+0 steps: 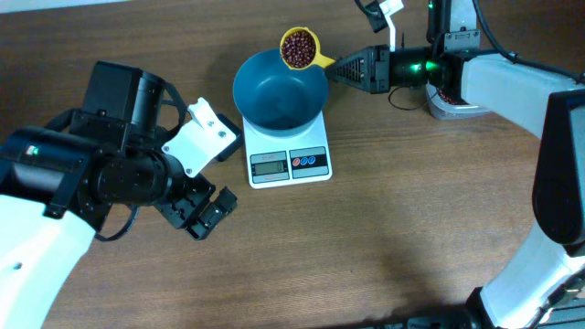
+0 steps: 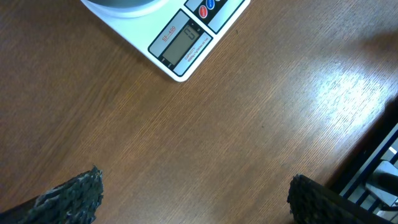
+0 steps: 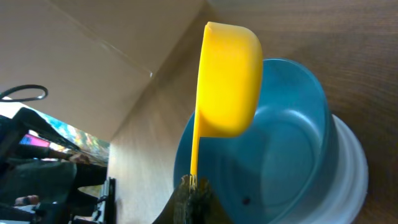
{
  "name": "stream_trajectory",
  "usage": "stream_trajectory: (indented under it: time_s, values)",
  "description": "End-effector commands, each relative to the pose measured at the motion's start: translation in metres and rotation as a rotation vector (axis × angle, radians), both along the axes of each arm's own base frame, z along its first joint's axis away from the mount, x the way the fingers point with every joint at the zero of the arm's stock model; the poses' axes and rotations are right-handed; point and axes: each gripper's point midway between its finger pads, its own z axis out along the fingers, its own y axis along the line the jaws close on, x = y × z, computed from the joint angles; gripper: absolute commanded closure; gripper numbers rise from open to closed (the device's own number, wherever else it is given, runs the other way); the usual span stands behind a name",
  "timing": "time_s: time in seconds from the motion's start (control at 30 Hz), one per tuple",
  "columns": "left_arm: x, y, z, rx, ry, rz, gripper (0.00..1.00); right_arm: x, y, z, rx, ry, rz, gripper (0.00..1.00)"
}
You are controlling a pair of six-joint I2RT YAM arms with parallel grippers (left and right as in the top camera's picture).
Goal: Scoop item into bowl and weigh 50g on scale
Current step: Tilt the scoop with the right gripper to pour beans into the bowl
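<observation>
Blue plastic: in the overhead view one bowl [image 1: 280, 91] stands on the one white scale [image 1: 289, 160]. One yellow scoop [image 1: 300, 47] sits over the bowl's rim on the side of the scale away from its display. Its cup faces upward and holds the heap of beans [image 1: 298, 47]. Its handle, the long axis, runs rightward from the scale into the right gripper [image 1: 340, 68], which pinches it. The left gripper [image 1: 210, 212] is over the wooden table [image 1: 366, 247], left of the scale's display end and apart from it.

Left wrist view: one corner of the scale [image 2: 183, 42] appears, display uppermost. Two fingertips [image 2: 74, 196] are spread wide with only bare table between them.

Right wrist view: the scoop [image 3: 227, 81] is seen from the side, its handle descending into the gripper [image 3: 191, 190]. The bowl [image 3: 292, 143] lies behind it, above the scale's white rim [image 3: 351, 168]. One dark speck in the bowl is possibly a bean.
</observation>
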Motion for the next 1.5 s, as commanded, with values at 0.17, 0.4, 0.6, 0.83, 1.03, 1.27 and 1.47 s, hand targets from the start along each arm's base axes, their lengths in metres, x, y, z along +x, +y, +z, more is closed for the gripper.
stream_trajectory:
  time_s: [0.17, 0.4, 0.6, 0.83, 1.03, 1.27, 1.47]
  values:
    - [0.000, 0.000, -0.001, 0.006, -0.004, -0.012, 0.01, 0.001, 0.003, 0.001, -0.016, -0.035, 0.012, 0.96]
    - [0.000, 0.000, -0.001, 0.006, -0.004, -0.012, 0.01, -0.010, 0.007, 0.011, 0.029, -0.121, 0.094, 0.96]
    - [0.000, 0.000, -0.001, 0.006, -0.004, -0.012, 0.01, -0.001, 0.002, -0.003, -0.050, -0.107, 0.031, 0.96]
    - [0.000, 0.000, -0.001, 0.006, -0.004, -0.012, 0.01, -0.008, 0.017, -0.008, -0.078, -0.100, 0.056, 0.96]
    - [0.000, 0.000, -0.001, 0.006, -0.004, -0.012, 0.01, -0.007, 0.020, -0.007, -0.142, -0.104, 0.024, 0.96]
    - [0.000, 0.000, -0.001, 0.006, -0.004, -0.012, 0.01, -0.017, 0.032, -0.002, -0.294, -0.157, 0.002, 0.96]
    - [0.000, 0.000, -0.001, 0.006, -0.004, -0.012, 0.01, -0.018, 0.032, -0.003, -0.299, -0.147, 0.001, 0.96]
